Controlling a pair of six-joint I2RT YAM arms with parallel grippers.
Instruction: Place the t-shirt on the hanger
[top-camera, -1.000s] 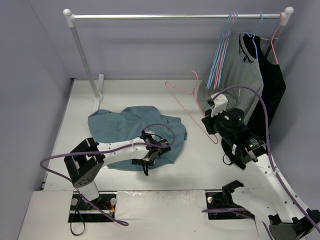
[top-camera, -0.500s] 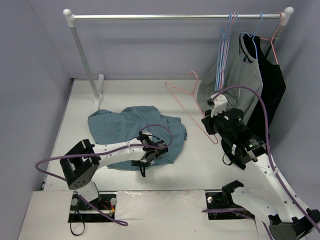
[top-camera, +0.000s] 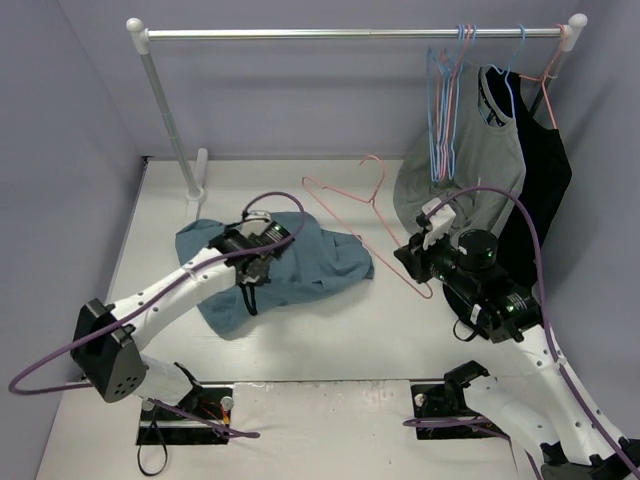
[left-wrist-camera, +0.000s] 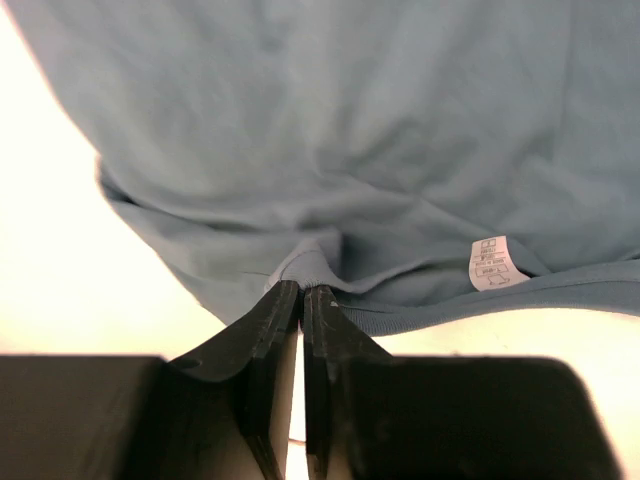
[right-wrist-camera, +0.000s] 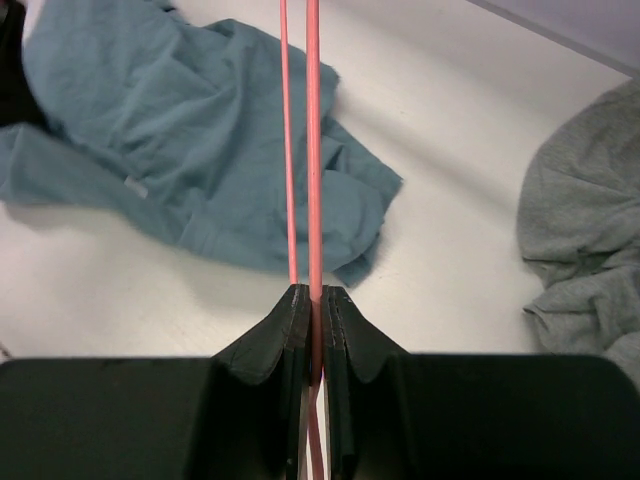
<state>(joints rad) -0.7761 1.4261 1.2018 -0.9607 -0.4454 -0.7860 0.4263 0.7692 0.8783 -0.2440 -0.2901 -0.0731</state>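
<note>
The teal-blue t-shirt (top-camera: 300, 262) lies crumpled on the white table, left of the middle. My left gripper (top-camera: 247, 287) reaches over its left half. In the left wrist view that gripper (left-wrist-camera: 302, 288) is shut on a small fold at the t-shirt's (left-wrist-camera: 340, 130) edge, with the white neck tag (left-wrist-camera: 497, 262) just to the right. My right gripper (top-camera: 410, 256) is shut on the pink wire hanger (top-camera: 350, 224), which slants up and left over the table toward the shirt. The right wrist view shows the hanger (right-wrist-camera: 313, 150) pinched between the fingers of the gripper (right-wrist-camera: 313, 292) and running out over the t-shirt (right-wrist-camera: 200, 130).
A clothes rail (top-camera: 350, 33) spans the back on a white post (top-camera: 170, 110). Light-blue hangers (top-camera: 440, 100), a grey shirt (top-camera: 470, 160) and a black garment (top-camera: 545, 170) hang at its right end, close behind my right arm. Grey walls enclose both sides.
My left gripper has shut on the t-shirt's edge and moved back and left from the near hem, pulling fabric along. The right arm has swung the hanger leftward toward the shirt.
</note>
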